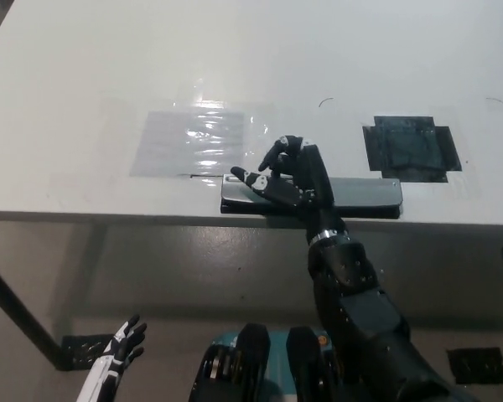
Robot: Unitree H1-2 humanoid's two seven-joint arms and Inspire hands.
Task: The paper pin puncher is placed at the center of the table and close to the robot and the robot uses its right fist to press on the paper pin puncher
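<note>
R hand on paper pin puncher, fingers loosely curled, L hand low, fingers spread

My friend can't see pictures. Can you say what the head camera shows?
The robot's black right hand, fingers partly curled, is over the long grey paper pin puncher at the white table's near edge. Its white left hand hangs open below the table.
</note>
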